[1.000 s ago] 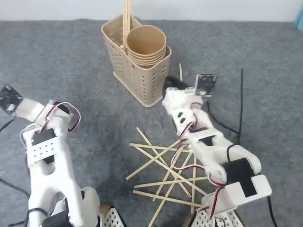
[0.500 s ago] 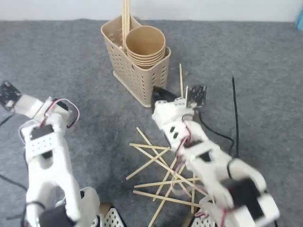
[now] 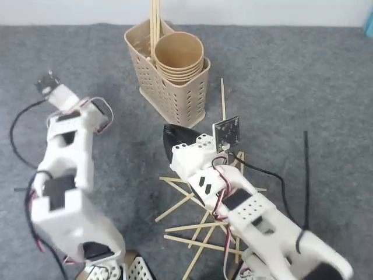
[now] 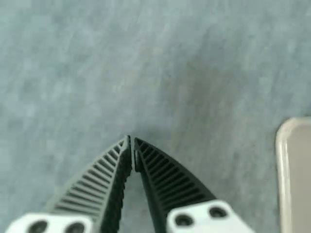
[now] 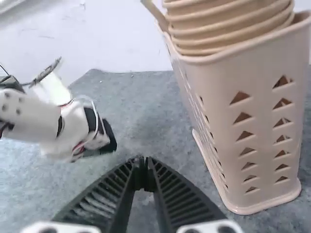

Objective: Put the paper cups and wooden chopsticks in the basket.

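Grey carpet (image 3: 303, 70) below a pale wall (image 3: 262, 11).
Paper cups (image 3: 179, 49) sit stacked in the basket (image 3: 175, 99); loose chopsticks (image 3: 178, 207) lie scattered beside the right gripper (image 5: 144, 160). Both it and the left gripper (image 4: 131, 141) have fingers pressed together.

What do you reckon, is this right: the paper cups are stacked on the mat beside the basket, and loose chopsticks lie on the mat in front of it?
Not quite. The paper cups are stacked inside the basket, not on the mat beside it, as the high view shows. Loose chopsticks do lie on the mat in front of it.
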Action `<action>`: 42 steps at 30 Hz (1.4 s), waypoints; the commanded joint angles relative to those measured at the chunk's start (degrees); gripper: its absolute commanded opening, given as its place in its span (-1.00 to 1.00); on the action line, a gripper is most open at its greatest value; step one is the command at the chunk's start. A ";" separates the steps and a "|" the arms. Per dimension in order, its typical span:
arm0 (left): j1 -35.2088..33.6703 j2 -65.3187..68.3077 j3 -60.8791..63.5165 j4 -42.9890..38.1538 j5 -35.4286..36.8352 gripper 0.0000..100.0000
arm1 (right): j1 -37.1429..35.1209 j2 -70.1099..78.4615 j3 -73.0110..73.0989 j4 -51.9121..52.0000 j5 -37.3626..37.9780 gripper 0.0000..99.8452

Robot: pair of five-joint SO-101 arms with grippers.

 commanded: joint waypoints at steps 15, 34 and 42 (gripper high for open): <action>12.22 56.09 -109.41 38.07 -4.04 -0.98 | 5.23 44.97 -18.90 -28.62 0.00 -0.98; 17.49 60.92 -120.48 67.43 -6.77 -0.98 | 11.12 45.23 -19.87 -28.53 5.27 -0.98; 16.18 60.92 -120.48 69.36 -6.77 -0.98 | 12.09 45.58 -20.48 -28.53 5.36 -0.98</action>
